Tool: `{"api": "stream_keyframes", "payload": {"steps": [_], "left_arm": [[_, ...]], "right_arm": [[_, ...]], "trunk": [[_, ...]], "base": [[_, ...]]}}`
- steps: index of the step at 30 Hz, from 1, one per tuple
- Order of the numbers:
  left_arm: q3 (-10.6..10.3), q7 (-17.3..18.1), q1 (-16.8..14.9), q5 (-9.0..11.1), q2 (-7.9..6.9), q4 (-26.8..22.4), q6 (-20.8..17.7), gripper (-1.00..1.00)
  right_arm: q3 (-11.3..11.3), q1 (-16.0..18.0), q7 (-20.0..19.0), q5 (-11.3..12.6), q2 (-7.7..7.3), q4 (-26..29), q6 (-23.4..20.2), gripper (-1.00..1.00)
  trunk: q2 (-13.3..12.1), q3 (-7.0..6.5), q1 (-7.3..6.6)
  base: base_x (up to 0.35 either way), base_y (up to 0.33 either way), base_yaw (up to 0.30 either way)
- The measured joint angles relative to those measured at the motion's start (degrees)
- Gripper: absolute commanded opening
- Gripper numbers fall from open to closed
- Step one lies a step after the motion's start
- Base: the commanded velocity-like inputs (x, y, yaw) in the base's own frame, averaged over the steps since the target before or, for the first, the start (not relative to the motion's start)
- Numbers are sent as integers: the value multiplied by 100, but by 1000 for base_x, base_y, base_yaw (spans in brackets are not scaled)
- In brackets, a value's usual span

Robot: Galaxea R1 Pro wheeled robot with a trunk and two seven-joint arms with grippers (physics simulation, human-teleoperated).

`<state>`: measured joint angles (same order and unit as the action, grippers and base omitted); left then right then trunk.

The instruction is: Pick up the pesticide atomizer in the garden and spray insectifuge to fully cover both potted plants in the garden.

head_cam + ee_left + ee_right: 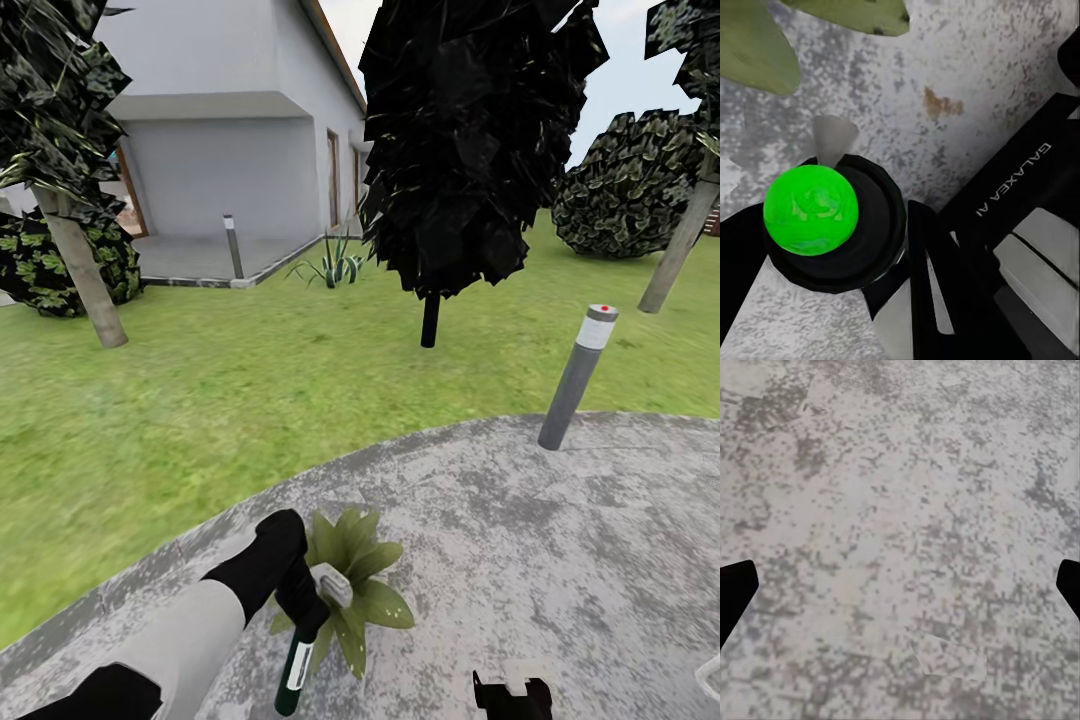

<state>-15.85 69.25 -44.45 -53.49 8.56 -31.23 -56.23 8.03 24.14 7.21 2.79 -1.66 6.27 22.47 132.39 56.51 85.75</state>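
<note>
**Atomizer in the left gripper, poised over a potted plant on the patio**

Head view: the left gripper (303, 600) is closed around the pesticide atomizer (293, 672), a slim dark green bottle with a white label that hangs down from the grasp, just beside the potted plant (352, 580). The plant's rosette sits on the grey paved patio (560, 560), near its edge toward the lawn (250, 400). Holding the bottle this close over the leaves looks meant to let the spray fall on them. A grey bollard lamp (578, 378) stands at the patio's far edge, well apart. The right gripper (512, 697) hangs low over bare paving; from here I cannot tell how far open it is.

Left wrist view: the atomizer's bright green end (811, 211) sits in a dark collar, black gripper parts pressed around it. Leaf tips of the plant (754, 49) show just beyond, over the paving.

Right wrist view: two dark fingertips (735, 589) stand far apart with nothing between them, speckled patio paving (900, 525) below; this arm seems parked out of the way.
</note>
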Motion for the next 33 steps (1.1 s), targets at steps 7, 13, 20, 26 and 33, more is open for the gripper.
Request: {"api": "stream_keyframes", "payload": {"steps": [7, 13, 20, 26, 33], "left_arm": [[-20, 68, -115, 10, 85, -90, -61, -100], [-26, 738, -469, -39, 98, -78, -24, -100], [-425, 808, -382, -52, 73, -2, -1, -100], [-612, 806, -182, -58, 49, 4, 4, -100], [-604, 773, -46, -77, 4, -46, -32, -100]], "right_arm": [[0, 0, 0, 0, 0, 0, 2, 100], [0, 0, 0, 0, 0, 0, 1, 100], [0, 0, 0, 0, -1, 0, 0, 100], [0, 0, 0, 0, -8, 0, 1, 100], [0, 0, 0, 0, -8, 0, 5, 100]], "trunk": [[0, 0, 0], [0, 0, 0], [0, 0, 0], [0, 0, 0], [0, 0, 0]], "base": [[2, 0, 0], [0, 0, 0], [0, 0, 0], [0, 0, 0], [0, 0, 0]]}}
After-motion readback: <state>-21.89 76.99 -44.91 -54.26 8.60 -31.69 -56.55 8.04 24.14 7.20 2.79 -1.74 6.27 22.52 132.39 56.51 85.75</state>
